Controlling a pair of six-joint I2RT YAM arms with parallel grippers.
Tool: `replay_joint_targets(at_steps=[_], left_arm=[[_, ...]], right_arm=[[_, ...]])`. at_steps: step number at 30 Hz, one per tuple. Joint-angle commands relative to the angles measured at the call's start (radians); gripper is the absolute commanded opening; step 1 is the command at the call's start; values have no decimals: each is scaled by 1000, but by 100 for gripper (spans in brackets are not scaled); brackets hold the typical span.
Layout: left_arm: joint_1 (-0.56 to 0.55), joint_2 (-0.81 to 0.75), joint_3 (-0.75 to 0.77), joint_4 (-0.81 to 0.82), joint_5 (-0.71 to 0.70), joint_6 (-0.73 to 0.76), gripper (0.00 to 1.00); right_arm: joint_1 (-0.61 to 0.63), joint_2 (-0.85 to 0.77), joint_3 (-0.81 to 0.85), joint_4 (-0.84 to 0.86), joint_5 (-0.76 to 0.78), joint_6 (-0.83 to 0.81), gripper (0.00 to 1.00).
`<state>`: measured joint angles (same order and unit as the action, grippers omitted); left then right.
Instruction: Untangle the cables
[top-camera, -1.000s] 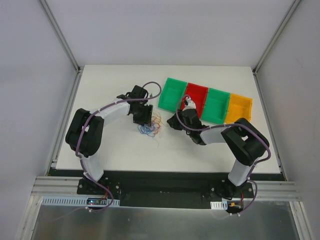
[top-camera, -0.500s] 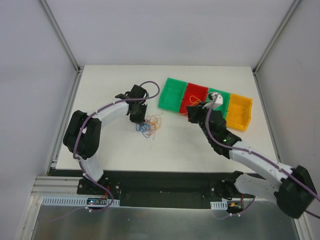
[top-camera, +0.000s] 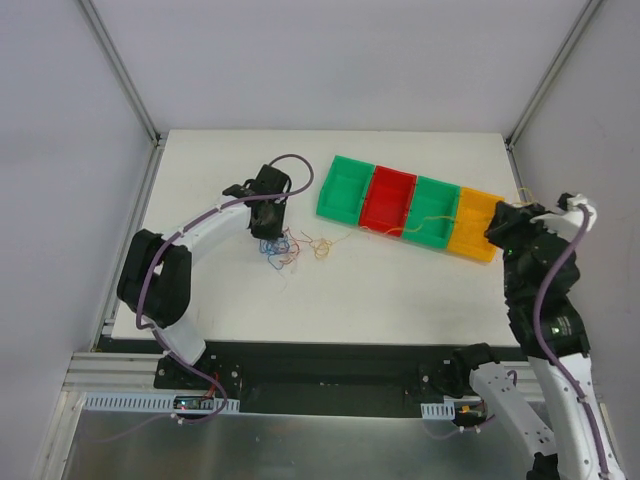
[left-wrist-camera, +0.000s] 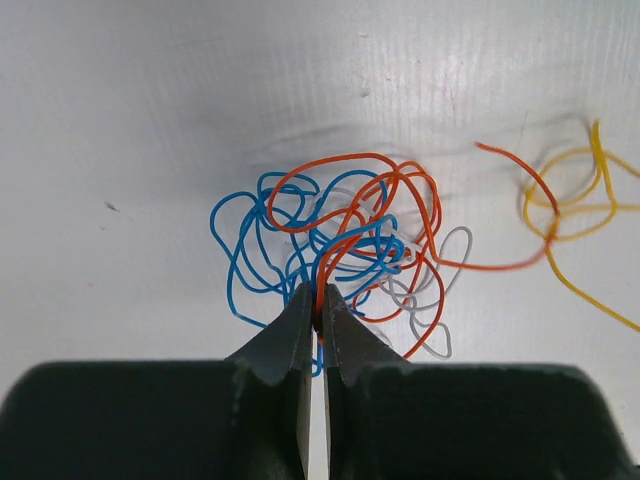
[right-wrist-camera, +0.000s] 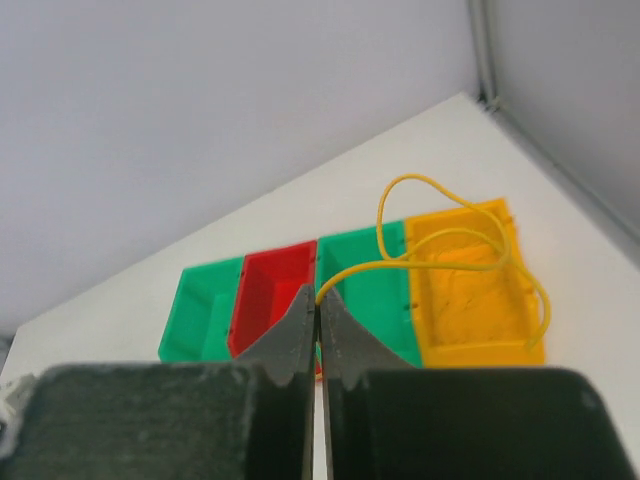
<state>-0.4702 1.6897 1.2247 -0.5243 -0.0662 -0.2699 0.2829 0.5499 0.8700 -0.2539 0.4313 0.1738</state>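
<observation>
step: we draw the yellow cable (right-wrist-camera: 400, 264) out of the knot (left-wrist-camera: 350, 240) | left gripper (left-wrist-camera: 315, 303) clamped on knot's red strand (left-wrist-camera: 322, 272) at the table (left-wrist-camera: 150, 120) | right gripper (right-wrist-camera: 316, 296) clamped on yellow cable above the bins (right-wrist-camera: 470, 310) | next: we need steady outward pull

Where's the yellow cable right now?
The yellow cable is pinched in the right gripper, looping over the yellow bin on the table's right side. In the overhead view it trails left toward the knot.

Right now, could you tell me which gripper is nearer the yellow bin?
Right. The right gripper is beside the yellow bin; the left gripper pinches the tangle, far left of it.
</observation>
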Motion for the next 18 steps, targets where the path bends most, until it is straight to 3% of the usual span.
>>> replay_joint_targets(at_steps=[1, 5, 11, 18], left_arm=[[10, -58, 22, -39, -75, 17, 0], [13, -73, 10, -43, -116, 26, 0], [41, -91, -7, -52, -236, 31, 0], [153, -114, -19, -54, -184, -60, 0]], right_arm=[[-28, 34, 245, -257, 165, -129, 0], [-28, 31, 392, -318, 273, -207, 0], [-28, 59, 624, -366, 299, -273, 0], [-25, 68, 750, -370, 370, -352, 0]])
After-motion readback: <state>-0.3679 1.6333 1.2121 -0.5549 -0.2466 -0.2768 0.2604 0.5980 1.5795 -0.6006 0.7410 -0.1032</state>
